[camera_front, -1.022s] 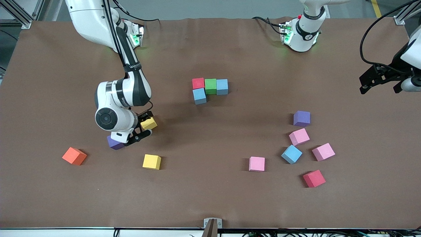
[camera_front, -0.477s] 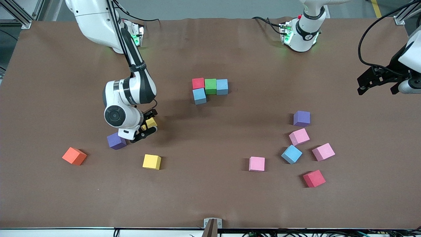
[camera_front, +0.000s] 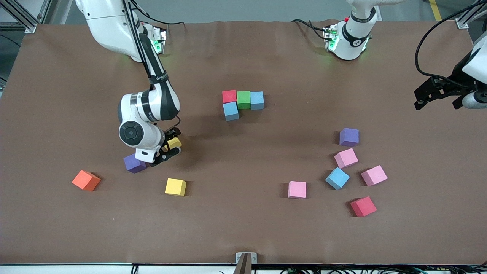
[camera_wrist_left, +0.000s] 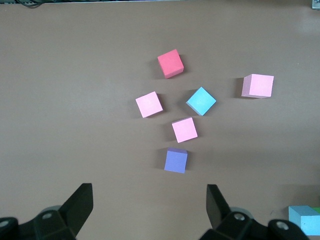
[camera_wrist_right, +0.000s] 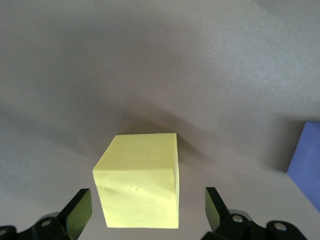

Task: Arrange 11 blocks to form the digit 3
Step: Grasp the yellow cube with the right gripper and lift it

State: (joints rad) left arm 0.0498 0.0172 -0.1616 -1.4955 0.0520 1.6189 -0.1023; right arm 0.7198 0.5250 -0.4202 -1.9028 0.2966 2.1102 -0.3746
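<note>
— What sits on the brown table cover (camera_front: 243, 228) that doesn't belong to the build?

— An orange cube (camera_front: 86, 180), toward the right arm's end of the cover, resting flat and turned a little askew to the cover's edges.

— Anything else?

— A small grey metal bracket (camera_front: 245, 258) at the middle of the cover's edge nearest the front camera.

Bare table (camera_front: 243, 228) fills the lower middle of the front view. At center left, a purple cube (camera_front: 134, 163) crowds the right gripper (camera_front: 170, 147) straddling a yellow cube (camera_front: 174, 143) with spread fingers.
</note>
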